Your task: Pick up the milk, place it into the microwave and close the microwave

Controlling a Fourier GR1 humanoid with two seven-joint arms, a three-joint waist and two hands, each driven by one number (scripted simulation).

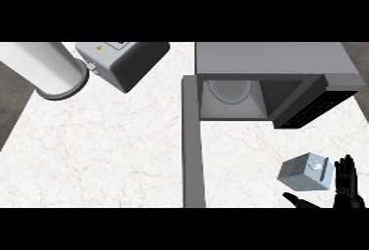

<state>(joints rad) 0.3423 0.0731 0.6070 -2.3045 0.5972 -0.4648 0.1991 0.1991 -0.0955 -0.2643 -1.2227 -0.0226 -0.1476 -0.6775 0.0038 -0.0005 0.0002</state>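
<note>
Standing on the white marbled bench [108, 146] near its front right corner is the small grey, box-shaped milk carton [305, 173], upright, with its round cap showing on top. The robot's black right hand [344, 183] is at the carton's right side, fingers [344, 171] straight and pointing toward the back of the bench, thumb [299, 200] spread out below the carton toward the front edge. The hand is wide open around the carton (whether the fingers actually touch its side cannot be made out), and nothing is curled round it.

At the back right of the bench sits the grey box-like microwave [274, 58], its cavity open and facing forward. Inside, the pale round turntable plate [231, 90] shows on the cavity floor. The long grey microwave door [193, 146] is swung fully open and runs as a narrow strip from the microwave's left front corner toward the front edge of the bench. The dark control panel [314, 110] shows at the cavity's right side.

Near the back left corner lie a large white cylinder [47, 68] and, just beside it, a white and dark grey box-shaped appliance [122, 61], both tilted in this view. The milk carton is well apart from the microwave's opening.
</note>
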